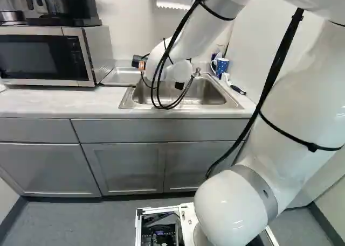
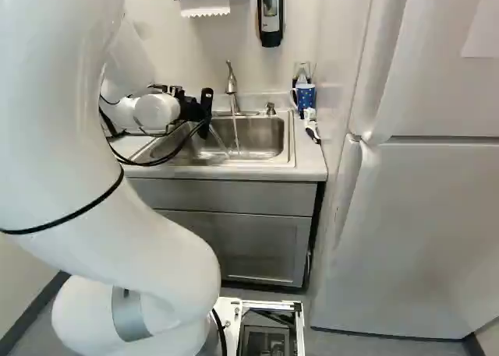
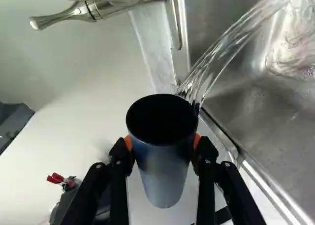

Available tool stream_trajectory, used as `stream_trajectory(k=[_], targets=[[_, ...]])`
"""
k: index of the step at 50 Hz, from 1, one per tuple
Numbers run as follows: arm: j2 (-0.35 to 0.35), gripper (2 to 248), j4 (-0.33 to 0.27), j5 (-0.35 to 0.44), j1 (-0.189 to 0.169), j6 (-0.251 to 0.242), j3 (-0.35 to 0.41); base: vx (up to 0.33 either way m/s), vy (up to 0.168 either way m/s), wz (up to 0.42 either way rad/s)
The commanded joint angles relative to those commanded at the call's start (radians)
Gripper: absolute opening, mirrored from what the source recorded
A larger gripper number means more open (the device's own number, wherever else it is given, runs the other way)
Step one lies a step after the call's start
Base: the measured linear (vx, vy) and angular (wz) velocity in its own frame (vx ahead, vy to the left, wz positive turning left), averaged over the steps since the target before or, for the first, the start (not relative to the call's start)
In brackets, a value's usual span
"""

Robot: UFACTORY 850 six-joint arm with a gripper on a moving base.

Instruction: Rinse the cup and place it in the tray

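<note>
In the right base view my gripper [image 2: 199, 113] is over the back left part of the steel sink [image 2: 290, 149]. The wrist view shows the gripper [image 3: 163, 141] shut on a blue-grey cup [image 3: 165, 161], an orange pad on each side. The cup's dark open mouth faces the wrist camera. A clear stream of water [image 3: 229, 48] runs between the cup's rim and the basin. Within the base views I cannot pick the cup out from the black gripper. A shallow metal tray [image 1: 121, 77] lies between microwave and sink, partly behind the arm in the left base view.
The faucet [image 2: 231, 82] rises behind the basin, close to the gripper. A blue patterned mug [image 2: 306, 96] and a brush [image 2: 312, 130] stand or lie right of the sink. The microwave [image 1: 46, 57] is to the left, a white fridge [image 2: 421, 216] to the right.
</note>
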Motion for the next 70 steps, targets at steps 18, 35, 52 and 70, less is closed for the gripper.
stream_trajectory(k=[18,35,52,70], targets=[[0.000,125,0.000,0.000,0.000,0.158,0.000,0.000,0.000,0.000],[0.000,125,0.000,0.000,0.000,0.152,0.000,0.000,0.000,0.000],[0.000,125,0.000,0.000,0.000,-0.001,0.000,0.000,0.000,0.000],[0.000,125,0.000,0.000,0.000,-0.189,0.000,0.000,0.000,0.000]])
